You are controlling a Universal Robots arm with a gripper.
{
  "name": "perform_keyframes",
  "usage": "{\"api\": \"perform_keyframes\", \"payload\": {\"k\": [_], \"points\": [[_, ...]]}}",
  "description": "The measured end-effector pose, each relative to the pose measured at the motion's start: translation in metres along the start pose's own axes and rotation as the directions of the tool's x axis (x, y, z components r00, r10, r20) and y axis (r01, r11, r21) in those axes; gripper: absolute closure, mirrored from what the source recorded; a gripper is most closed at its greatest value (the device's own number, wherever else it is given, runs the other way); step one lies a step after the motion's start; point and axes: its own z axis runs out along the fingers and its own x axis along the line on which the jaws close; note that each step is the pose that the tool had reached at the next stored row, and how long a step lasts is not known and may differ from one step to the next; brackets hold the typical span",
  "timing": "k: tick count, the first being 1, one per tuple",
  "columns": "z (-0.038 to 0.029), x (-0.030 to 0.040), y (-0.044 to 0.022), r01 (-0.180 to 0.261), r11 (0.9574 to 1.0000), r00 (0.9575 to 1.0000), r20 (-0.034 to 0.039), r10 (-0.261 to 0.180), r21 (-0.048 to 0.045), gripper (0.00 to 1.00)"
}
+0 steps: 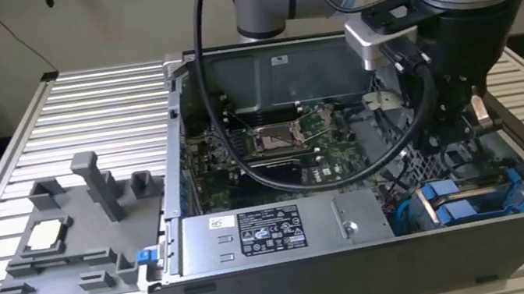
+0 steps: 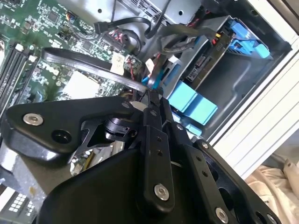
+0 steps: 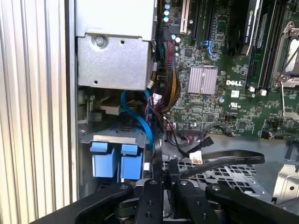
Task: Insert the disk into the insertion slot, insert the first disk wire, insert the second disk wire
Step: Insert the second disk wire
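The disk sits in the drive bay at the case's corner, its blue carrier showing in the exterior view. Both wrist views show the carrier's blue tabs, and the disk's dark connector edge faces the case interior. My gripper hangs inside the case beside the bay, shut on the end of a flat black wire that arcs away over the motherboard. A blue wire loops down near the bay. The arm stands over the case's right side.
The open computer case lies on a slatted metal table. Inside are the motherboard, the silver power supply and bundles of cables. A grey fixture stands at the exterior view's left.
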Motion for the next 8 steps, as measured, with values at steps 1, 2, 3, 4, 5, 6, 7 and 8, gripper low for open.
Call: {"api": "perform_keyframes", "payload": {"k": [1,2,3,4,5,6,7,8], "points": [[0.0001,0.0022,-0.0004,0.000,1.0000,1.0000,-0.0001,0.000,-0.0007,0.84],[0.0002,0.0040,-0.0008,0.000,1.0000,1.0000,0.0002,0.000,-0.0009,0.84],[0.0003,0.0055,-0.0013,0.000,1.0000,1.0000,0.0002,0.000,-0.0013,0.84],[0.0004,0.0075,-0.0019,0.000,1.0000,1.0000,0.0002,0.000,-0.0020,0.84],[0.0006,0.0097,-0.0026,0.000,1.0000,1.0000,0.0004,0.000,-0.0027,0.84],[0.0007,0.0116,-0.0032,0.000,1.0000,1.0000,0.0005,0.000,-0.0035,0.84],[0.0008,0.0133,-0.0039,0.000,1.0000,1.0000,0.0005,0.000,-0.0044,0.84],[0.0011,0.0147,-0.0050,0.000,1.0000,1.0000,0.0007,0.000,-0.0054,0.84]]}}
